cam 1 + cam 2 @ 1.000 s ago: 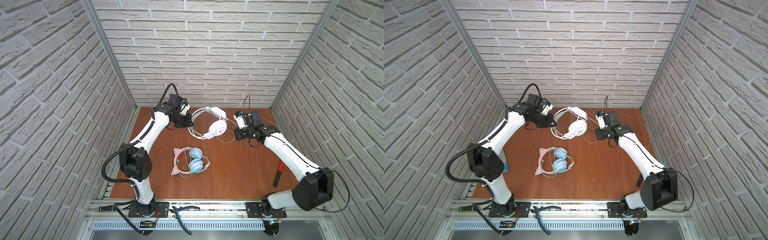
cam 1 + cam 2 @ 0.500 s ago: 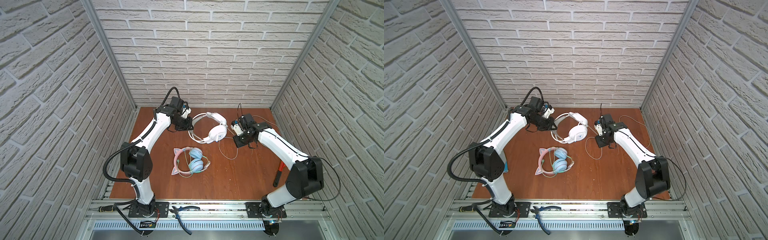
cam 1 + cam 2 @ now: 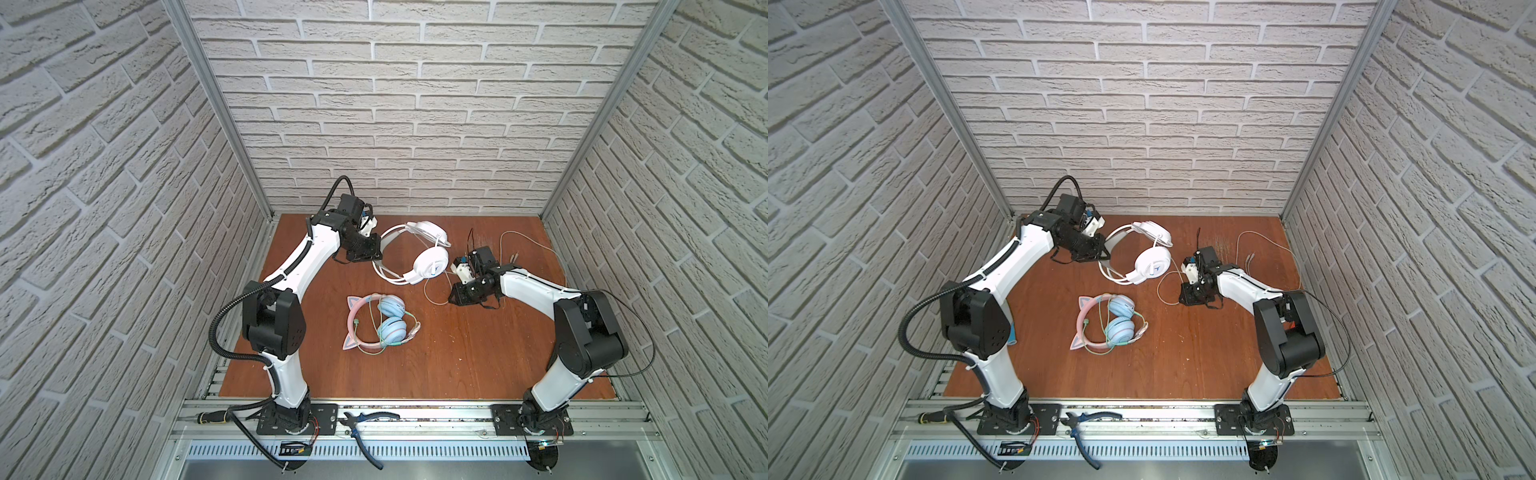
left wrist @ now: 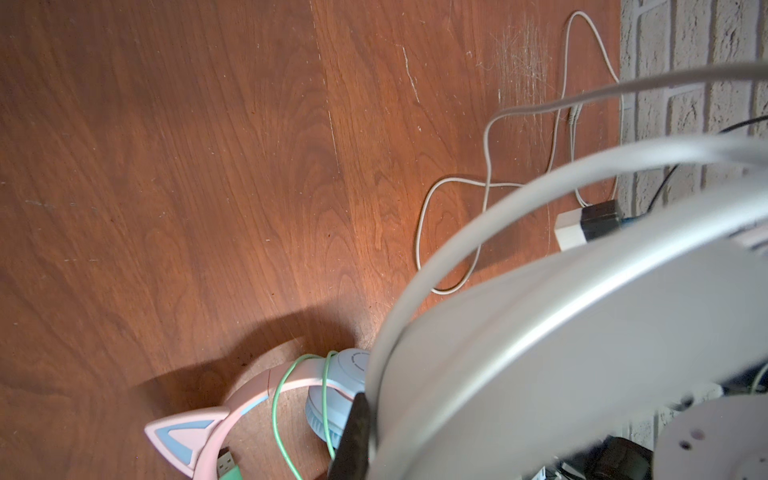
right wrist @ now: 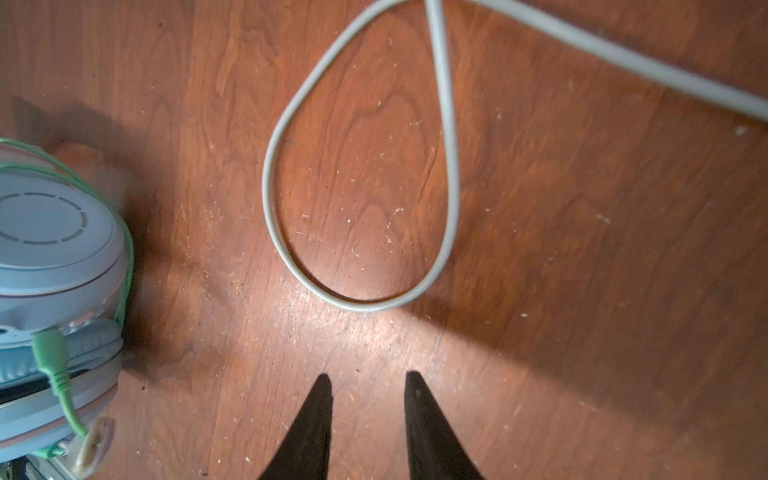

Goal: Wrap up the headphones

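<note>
Beside the white cable (image 5: 270,187), right claw (image 5: 368,376) has parted (empty); left claw (image 3: 374,254) still clamps white headphones (image 3: 431,262).

Words and numbers: none can be read in any view.
White headphones (image 3: 1152,262): one small blue mark (image 3: 1157,269) on the outer face of a cup. It is angular, like a Y or an arrowhead, and it shows in both top views. It is too small to tell whether it is a letter.
Pink headphones (image 3: 1120,328): a ring of short dashes on the light-blue cup (image 5: 54,232) in the right wrist view — a pattern, no lettering.
Black tag (image 3: 293,448) under the left arm's base: pale marks — too small to read.
</note>
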### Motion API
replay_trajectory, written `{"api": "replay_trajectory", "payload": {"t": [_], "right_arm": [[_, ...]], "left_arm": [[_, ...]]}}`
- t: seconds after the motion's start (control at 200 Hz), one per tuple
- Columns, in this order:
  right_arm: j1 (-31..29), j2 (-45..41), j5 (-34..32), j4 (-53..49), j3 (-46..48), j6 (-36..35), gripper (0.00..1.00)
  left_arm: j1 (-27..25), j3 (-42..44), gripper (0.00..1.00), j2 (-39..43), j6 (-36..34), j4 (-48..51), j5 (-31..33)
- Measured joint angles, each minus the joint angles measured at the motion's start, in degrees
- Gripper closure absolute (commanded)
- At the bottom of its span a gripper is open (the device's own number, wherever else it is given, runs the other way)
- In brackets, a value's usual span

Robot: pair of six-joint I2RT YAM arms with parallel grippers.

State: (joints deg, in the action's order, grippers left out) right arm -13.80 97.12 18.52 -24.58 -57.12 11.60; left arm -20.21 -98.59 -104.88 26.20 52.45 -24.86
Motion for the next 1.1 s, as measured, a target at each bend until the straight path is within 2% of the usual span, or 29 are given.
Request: {"api": "replay_trajectory", "payload": {"t": [0.105, 0.345, 0.635, 0.91, 1.1], "right_arm": [[0.0, 0.0, 0.39, 6.08, 3.82, 5.33, 0.53], [0.0, -0.33, -3.82, 14.14, 5.77, 13.09, 0.45], [0.59, 3.43, -4.7, 19.3, 3.65, 15.5, 0.45], [1.07, 7.15, -1.53, 24.94, 2.43, 17.25, 0.45], [1.22, 8.24, 0.79, 28.24, 2.78, 18.64, 0.51]], "left_arm": [[0.0, 0.0, 1.0, -0.48, 0.2, -0.09, 0.0], [0.0, 0.0, 1.0, -0.83, 0.46, -0.11, -0.02], [0.0, -0.15, 1.0, -0.83, 0.66, -0.02, -0.04], [0.0, -2.62, 1.0, -0.39, 0.92, 0.15, -0.26], [0.0, -3.58, 1.0, -0.15, 1.11, -0.11, -0.57]]}}
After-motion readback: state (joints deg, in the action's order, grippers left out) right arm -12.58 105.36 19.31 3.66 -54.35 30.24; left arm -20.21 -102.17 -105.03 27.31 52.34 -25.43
